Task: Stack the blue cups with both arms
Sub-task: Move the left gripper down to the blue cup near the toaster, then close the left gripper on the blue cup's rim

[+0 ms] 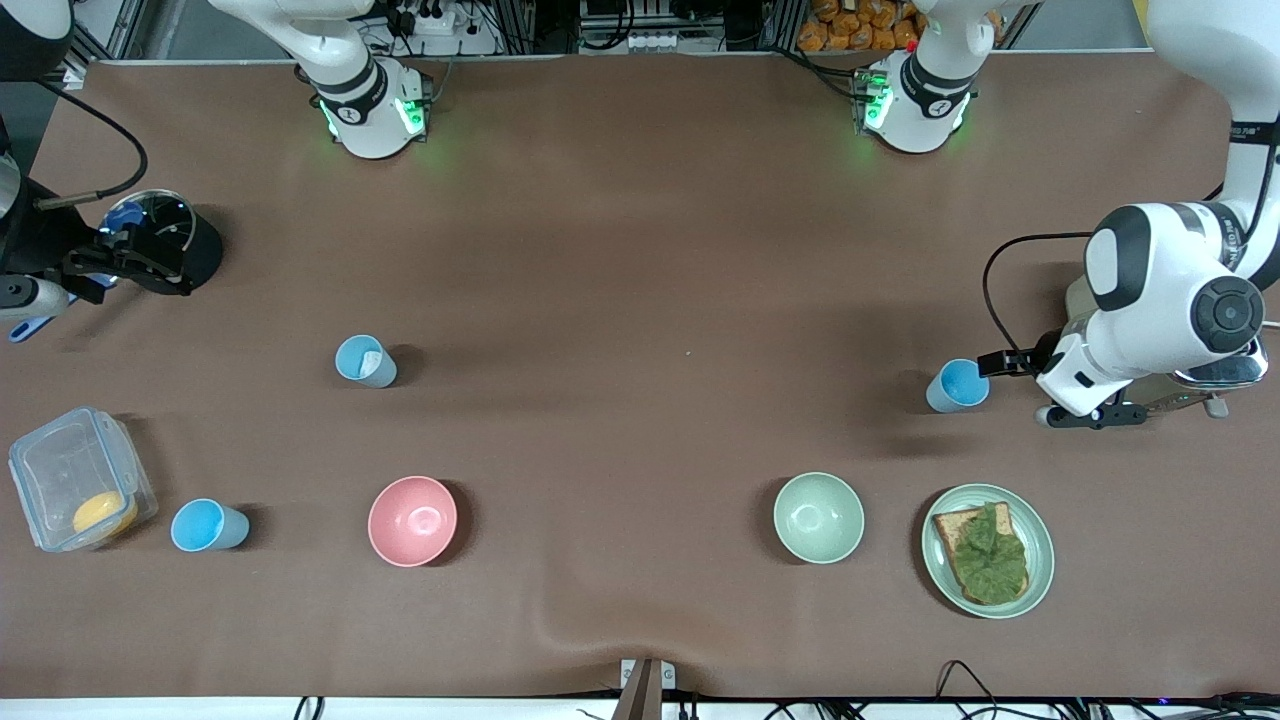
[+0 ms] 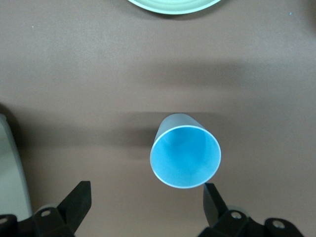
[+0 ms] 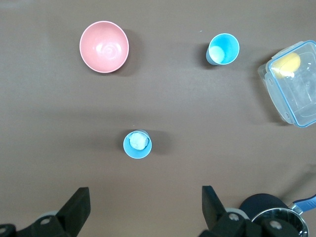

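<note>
Three blue cups stand upright on the brown table. One cup (image 1: 957, 386) is at the left arm's end; my left gripper (image 1: 1090, 415) hangs open and empty just beside it. In the left wrist view this cup (image 2: 185, 155) lies just ahead of one finger (image 2: 213, 200), outside the open left gripper (image 2: 146, 205). A cup with a white patch inside (image 1: 365, 361) and another cup (image 1: 208, 526) stand toward the right arm's end. My right gripper (image 1: 125, 262) is open and empty, high over the black pot; its view (image 3: 145, 207) shows both cups (image 3: 137, 144) (image 3: 223, 49).
A pink bowl (image 1: 412, 520) and a green bowl (image 1: 818, 517) stand near the front edge. A green plate (image 1: 1045, 560) holds toast with a leaf. A clear lidded box (image 1: 60, 470) holds something yellow. A black pot (image 1: 190, 250) sits by the right gripper.
</note>
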